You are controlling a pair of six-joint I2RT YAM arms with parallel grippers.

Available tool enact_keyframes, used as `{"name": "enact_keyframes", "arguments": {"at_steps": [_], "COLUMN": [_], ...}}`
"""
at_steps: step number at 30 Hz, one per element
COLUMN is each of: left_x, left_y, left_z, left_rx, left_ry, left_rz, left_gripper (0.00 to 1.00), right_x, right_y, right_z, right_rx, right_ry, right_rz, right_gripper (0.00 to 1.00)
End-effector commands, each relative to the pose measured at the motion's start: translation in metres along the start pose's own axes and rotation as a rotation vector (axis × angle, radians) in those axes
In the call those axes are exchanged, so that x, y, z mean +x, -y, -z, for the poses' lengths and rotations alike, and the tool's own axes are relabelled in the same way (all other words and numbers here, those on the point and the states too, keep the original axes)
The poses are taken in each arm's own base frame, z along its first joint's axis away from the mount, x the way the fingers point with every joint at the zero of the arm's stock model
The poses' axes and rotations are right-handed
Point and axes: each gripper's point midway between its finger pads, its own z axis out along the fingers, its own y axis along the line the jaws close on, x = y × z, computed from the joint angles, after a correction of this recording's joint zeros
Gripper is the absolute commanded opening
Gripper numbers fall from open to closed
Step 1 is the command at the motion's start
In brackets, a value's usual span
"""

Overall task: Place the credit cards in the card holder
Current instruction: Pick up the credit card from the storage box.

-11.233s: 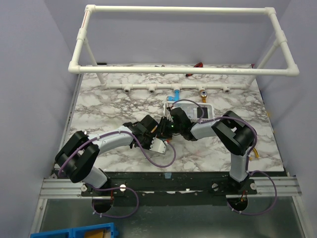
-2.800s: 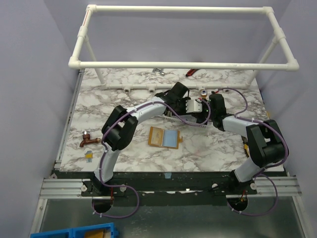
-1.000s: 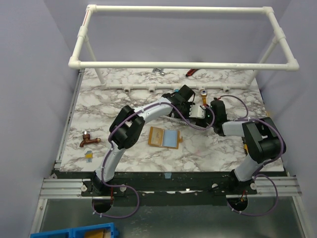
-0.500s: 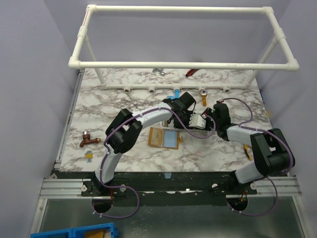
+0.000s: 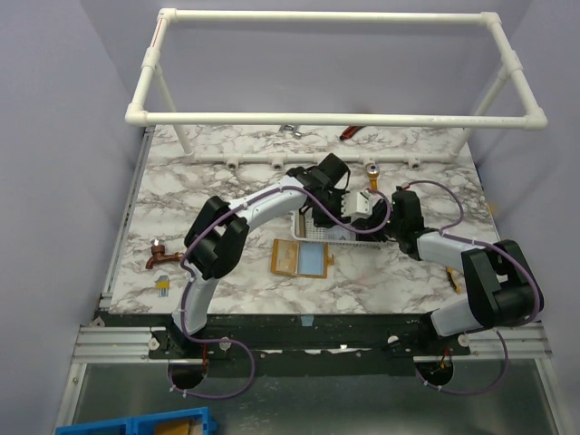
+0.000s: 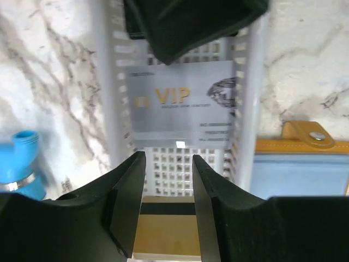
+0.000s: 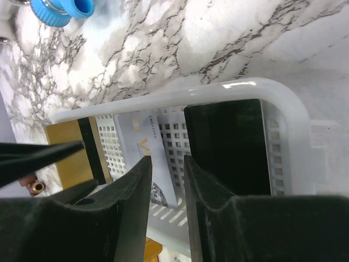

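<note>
1. Credit cards point(image 7: 144, 158): three show, all lying inside the white mesh basket point(image 7: 218, 90), none in the card holder.
2. Silver card point(image 6: 182, 103): pale grey with gold "VIP" lettering and a diamond picture at one end. It lies flat on the basket floor, in the middle of the row.
3. Gold card point(image 7: 62, 155): yellowish, with a black stripe along one long side. It lies at one end of the basket, next to the silver card.
4. Black card point(image 7: 229, 147): plain and dark, at the basket's rounded end, on the silver card's other side.
5. Card holder point(image 5: 300, 257): one, orange-brown with a snap tab and a pale blue inside. It lies unfolded on the marble tabletop point(image 5: 208, 181), just beside the basket's long wall.
6. Left gripper point(image 6: 168, 161): the jaws stand apart over the basket, between the gold and silver cards, with nothing between them.
7. Right gripper point(image 7: 166, 161): the jaws are parted by a narrow gap above the silver card's edge, gripping nothing.
8. One blue pipe fitting point(image 6: 19, 164) sits on the tabletop outside the basket's other long wall.
9. One brown tap point(image 5: 161, 256) lies well apart, near the tabletop's left edge.
</note>
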Motion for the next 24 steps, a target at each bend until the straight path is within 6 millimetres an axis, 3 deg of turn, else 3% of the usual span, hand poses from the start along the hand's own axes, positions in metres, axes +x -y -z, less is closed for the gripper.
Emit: {"name": "enact_keyframes", "arguments": {"at_steps": [1, 8, 17, 24], "left_x": [-0.013, -0.009, 0.007, 0.008], "left_y": [-0.016, -0.026, -0.022, -0.023], "left_z": [0.014, -0.002, -0.020, -0.025], "left_rx": [-0.039, -0.053, -0.046, -0.070], "left_ry": [0.035, 0.016, -0.038, -0.062], "left_rz": [0.030, 0.051, 0.057, 0.046], "left_gripper": [0.43, 0.43, 0.42, 0.42], "right_x": [-0.003, -0.002, 0.011, 0.014], "right_y": [-0.016, -0.018, -0.014, -0.020], "right_z": [-0.003, -0.015, -0.030, -0.031], "right_rx": [-0.047, -0.053, -0.057, -0.062], "right_ry": [-0.013, -0.032, -0.085, -0.092], "right_rz": [0.031, 0.036, 0.036, 0.047], "right_gripper": [0.33, 0.33, 0.31, 0.30]}}
